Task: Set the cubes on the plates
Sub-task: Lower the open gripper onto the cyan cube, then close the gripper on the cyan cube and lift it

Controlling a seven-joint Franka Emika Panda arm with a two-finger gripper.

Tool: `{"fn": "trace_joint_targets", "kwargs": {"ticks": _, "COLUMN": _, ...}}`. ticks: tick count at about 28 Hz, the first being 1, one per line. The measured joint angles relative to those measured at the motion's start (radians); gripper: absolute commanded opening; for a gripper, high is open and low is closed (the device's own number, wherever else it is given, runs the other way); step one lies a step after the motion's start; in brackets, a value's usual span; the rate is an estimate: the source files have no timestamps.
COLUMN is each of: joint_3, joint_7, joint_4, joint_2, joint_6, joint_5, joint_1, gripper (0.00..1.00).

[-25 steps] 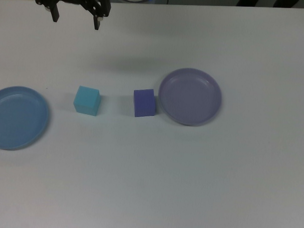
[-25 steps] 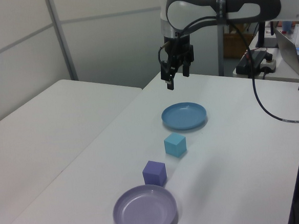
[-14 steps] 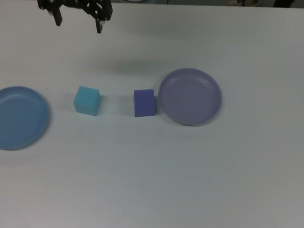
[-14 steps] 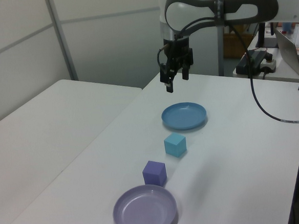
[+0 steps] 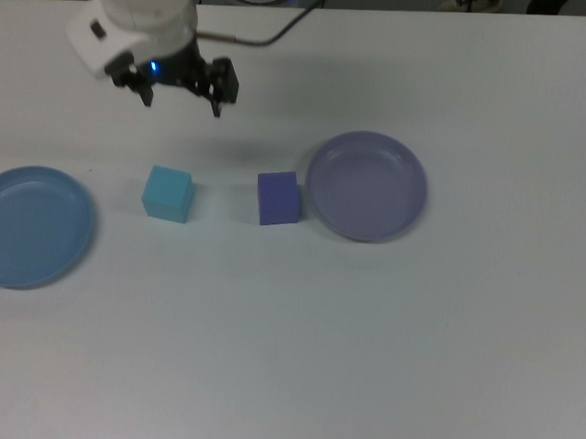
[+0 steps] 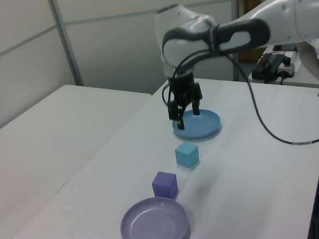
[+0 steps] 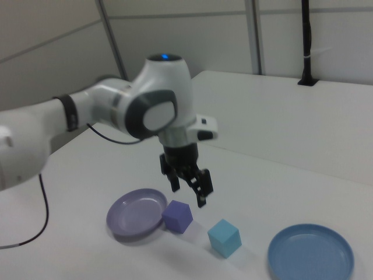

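Observation:
The light cyan cube (image 5: pixel 169 193) and the indigo cube (image 5: pixel 278 198) rest on the white table between the two plates. In the top view, the light blue plate (image 5: pixel 33 226) lies at the left edge with nothing on it. The lavender plate (image 5: pixel 367 185) sits just right of the indigo cube, also bare. My gripper (image 5: pixel 181 105) hangs open above the table, beyond the cyan cube, holding nothing. In the left view the gripper (image 6: pixel 177 118) hovers in front of the blue plate (image 6: pixel 197 123). In the right view the gripper (image 7: pixel 188 195) is above the indigo cube (image 7: pixel 177 216) and cyan cube (image 7: pixel 224 237).
A second white table (image 6: pixel 34 133) stands across a gap at the left view's left. A black cable (image 6: pixel 261 123) hangs from the arm over the table's far side. Wall panels close the back.
The gripper has come down and moved from the table's far edge toward the cubes, still open. Cubes and plates have not moved.

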Motion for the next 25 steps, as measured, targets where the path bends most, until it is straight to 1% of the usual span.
{"fn": "trace_joint_targets", "kwargs": {"ticks": 4, "joint_3": -0.002, "joint_7": 0.000, "joint_4": 0.001, "joint_2": 0.068, "joint_6": 0.039, "joint_5": -0.005, "joint_1": 0.000, "gripper": 1.00}}
{"fn": "trace_joint_targets", "kwargs": {"ticks": 9, "joint_3": -0.005, "joint_7": 0.011, "joint_4": 0.000, "joint_2": 0.120, "joint_6": 0.069, "joint_5": -0.040, "joint_1": -0.004, "gripper": 1.00}}
{"fn": "trace_joint_targets", "kwargs": {"ticks": 15, "joint_3": -0.008, "joint_7": 0.056, "joint_4": -0.040, "joint_2": 0.154, "joint_6": 0.180, "joint_5": -0.080, "joint_1": -0.006, "gripper": 1.00}}
{"fn": "trace_joint_targets", "kwargs": {"ticks": 21, "joint_3": -0.009, "joint_7": 0.084, "joint_4": -0.065, "joint_2": 0.196, "joint_6": 0.230, "joint_5": -0.123, "joint_1": -0.006, "gripper": 1.00}}
{"fn": "trace_joint_targets", "kwargs": {"ticks": 22, "joint_3": -0.009, "joint_7": 0.087, "joint_4": -0.065, "joint_2": 0.202, "joint_6": 0.235, "joint_5": -0.127, "joint_1": -0.006, "gripper": 0.94}}
{"fn": "trace_joint_targets", "kwargs": {"ticks": 23, "joint_3": -0.009, "joint_7": 0.090, "joint_4": -0.065, "joint_2": 0.209, "joint_6": 0.239, "joint_5": -0.131, "joint_1": -0.006, "gripper": 0.80}}
{"fn": "trace_joint_targets", "kwargs": {"ticks": 24, "joint_3": -0.010, "joint_7": 0.092, "joint_4": -0.065, "joint_2": 0.215, "joint_6": 0.243, "joint_5": -0.135, "joint_1": -0.007, "gripper": 0.70}}
{"fn": "trace_joint_targets", "kwargs": {"ticks": 25, "joint_3": -0.010, "joint_7": 0.094, "joint_4": -0.065, "joint_2": 0.220, "joint_6": 0.246, "joint_5": -0.138, "joint_1": -0.007, "gripper": 0.51}}
